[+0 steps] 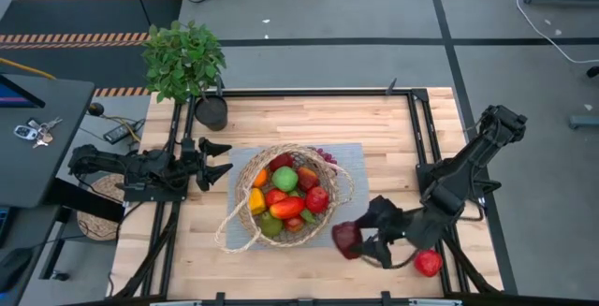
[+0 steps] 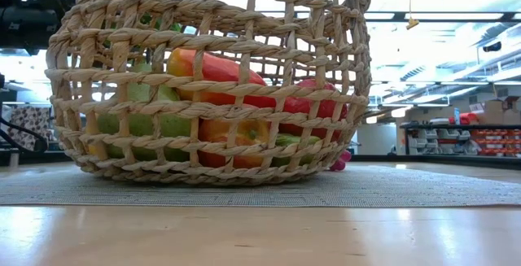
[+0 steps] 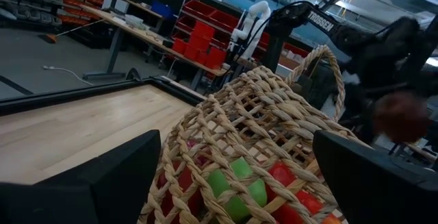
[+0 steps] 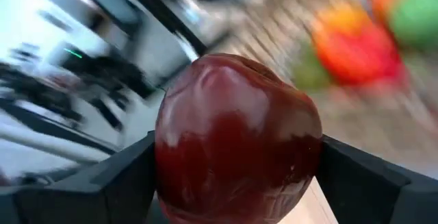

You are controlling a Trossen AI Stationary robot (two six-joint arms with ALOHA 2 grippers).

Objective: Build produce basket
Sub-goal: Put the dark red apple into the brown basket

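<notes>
Overhead: right gripper clenched on dark red apple, just beside basket rim; left gripper agape beside basket's other side; another red apple near right arm. Right wrist: apple pinched across widest middle, probably light, hard, glossy, slippery.

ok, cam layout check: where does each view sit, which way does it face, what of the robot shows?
High: overhead, straight down on the table; both arms, wicker basket between them.
Low: table height, level across into the room; basket wall fills it, part of a dark arm at the upper left.
Left wrist: on the waiting left arm, facing the basket; own open left pincer, right arm beyond.
Right wrist: on the right arm; right pincer shut on a dark red apple.
Shared: high and right wrist both show that apple.
</notes>
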